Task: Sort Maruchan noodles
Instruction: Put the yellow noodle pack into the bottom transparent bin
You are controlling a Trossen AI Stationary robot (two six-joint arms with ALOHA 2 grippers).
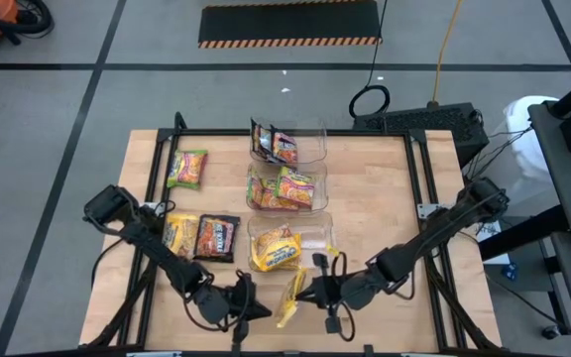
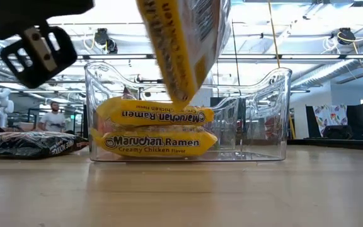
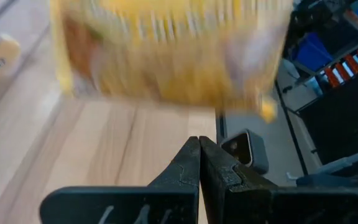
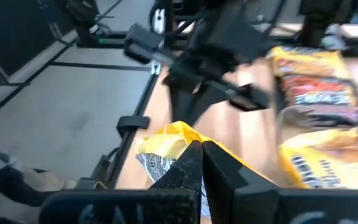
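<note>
- A glossy yellow Maruchan ramen packet (image 1: pixel 291 297) hangs pinched in the right end effector (image 1: pixel 305 295), well above the desk at its 6 o'clock edge, near the nearest clear plastic bin (image 1: pixel 317 238).
- The left end effector (image 3: pixel 199 163), pressed together and empty, sits beside it toward 7 o'clock.
- Sorted, by my reading: yellow packets (image 2: pixel 153 142) in that nearest bin, green-yellow packets (image 1: pixel 284 188) in the middle bin, dark packets (image 1: pixel 274 145) in the bin at 12 o'clock.
- Left on the wooden desk (image 1: pixel 385 198): three loose packets (image 1: pixel 201 236) toward 9 o'clock, with the held one above it.

packet (image 1: pixel 290 298) between end effectors, before bin (image 1: pixel 319 238); packets (image 1: pixel 275 249) inside
</note>
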